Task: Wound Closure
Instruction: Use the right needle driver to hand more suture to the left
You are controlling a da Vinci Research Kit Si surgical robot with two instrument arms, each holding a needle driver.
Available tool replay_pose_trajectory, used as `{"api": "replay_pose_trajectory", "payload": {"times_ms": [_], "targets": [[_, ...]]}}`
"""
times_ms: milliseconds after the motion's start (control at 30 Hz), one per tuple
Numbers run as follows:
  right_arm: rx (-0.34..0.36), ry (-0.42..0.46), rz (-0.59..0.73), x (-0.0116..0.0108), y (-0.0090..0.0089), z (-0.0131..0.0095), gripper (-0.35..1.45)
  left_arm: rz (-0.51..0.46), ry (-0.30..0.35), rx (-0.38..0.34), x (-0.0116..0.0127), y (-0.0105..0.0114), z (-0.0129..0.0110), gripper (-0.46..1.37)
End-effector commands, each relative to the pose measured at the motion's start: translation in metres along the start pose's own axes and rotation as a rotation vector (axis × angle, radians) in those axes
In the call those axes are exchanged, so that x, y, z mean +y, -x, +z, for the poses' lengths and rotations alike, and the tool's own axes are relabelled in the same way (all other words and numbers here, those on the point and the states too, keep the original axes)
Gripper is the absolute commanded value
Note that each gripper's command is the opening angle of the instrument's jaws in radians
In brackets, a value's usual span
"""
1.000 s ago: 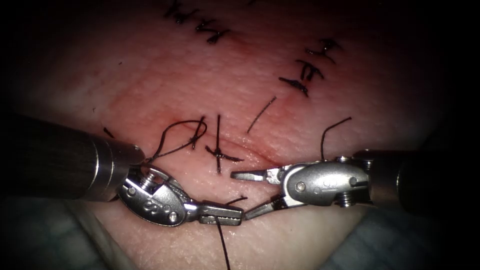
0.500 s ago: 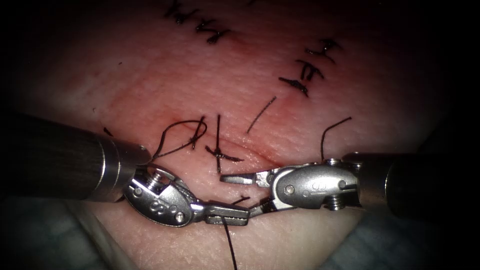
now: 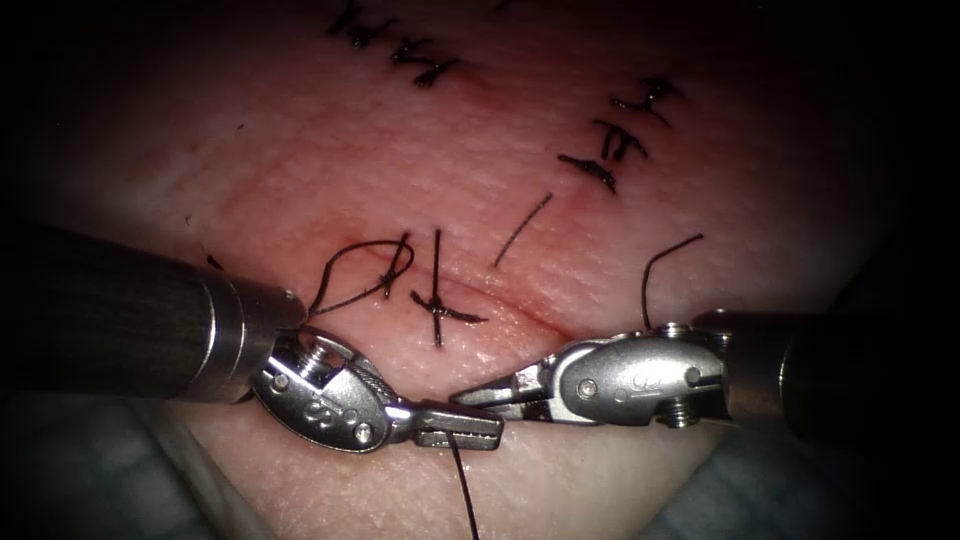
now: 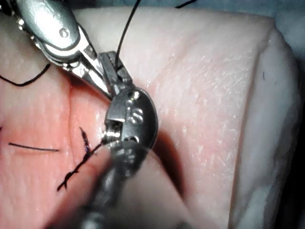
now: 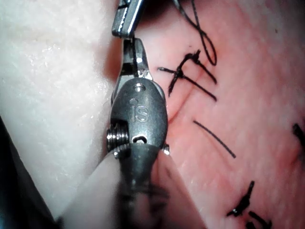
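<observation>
On the tissue (image 3: 420, 170) a knotted stitch (image 3: 438, 305) crosses the cut (image 3: 515, 312). A loop of thread (image 3: 360, 265) lies just left of that stitch. My left tool (image 3: 490, 430) lies in front of the cut, shut on the thread (image 3: 462, 480), which runs down toward the picture's lower edge. My right tool (image 3: 462, 397) reaches in from the right. Its shut jaws sit just above the left jaws, closed over the thread's short end. In the left wrist view the thread (image 4: 120, 38) leaves the left jaws (image 4: 114, 64), with the right tool (image 4: 97, 78) against them. The right tool's tip (image 5: 132, 45) nearly touches the left tool (image 5: 127, 19).
Several older tied stitches (image 3: 610, 150) sit farther back on the right, and more (image 3: 400, 45) at the far top. A loose cut piece of thread (image 3: 523, 228) lies right of the knot. Another thread end (image 3: 660, 265) curls up above the right tool. Red fluid tints the cut.
The right tool's jaws were wide open around the short thread end above the left jaws. They slid left and closed over it. The left tool shifted slightly right, still gripping.
</observation>
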Motion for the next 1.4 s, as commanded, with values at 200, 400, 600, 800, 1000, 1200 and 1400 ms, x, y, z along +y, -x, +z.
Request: {"api": "replay_pose_trajectory", "payload": {"times_ms": [200,400,600,800,1000,1200,1400], "targets": [[-0.005,0.018,-0.015,-0.0001,0.0001,0.0001,-0.35,0.000,0.006,-0.001,0.0000,0.0000,0.0000,-0.35],[-0.013,0.024,-0.018,0.0000,-0.0001,0.0000,-0.35,0.000,0.008,0.001,0.0000,-0.0001,0.0001,-0.35],[-0.026,0.043,-0.012,0.0006,-0.0002,-0.0005,-0.35,-0.020,-0.011,-0.002,-0.0001,-0.0002,0.0004,0.59],[-0.043,0.060,-0.006,0.0019,0.0007,-0.0012,-0.35,-0.037,-0.095,0.017,0.0000,-0.0005,0.0008,0.91],[-0.041,0.086,-0.003,0.0036,0.0020,-0.0019,-0.35,-0.003,-0.112,0.002,0.0007,-0.0012,0.0016,0.68],[-0.044,0.102,0.004,0.0051,0.0033,-0.0022,-0.35,0.037,-0.120,-0.003,0.0011,-0.0016,0.0021,0.40],[-0.050,0.123,0.023,0.0060,0.0047,-0.0023,-0.35,0.061,-0.106,0.007,0.0015,-0.0020,0.0024,0.32]]}}
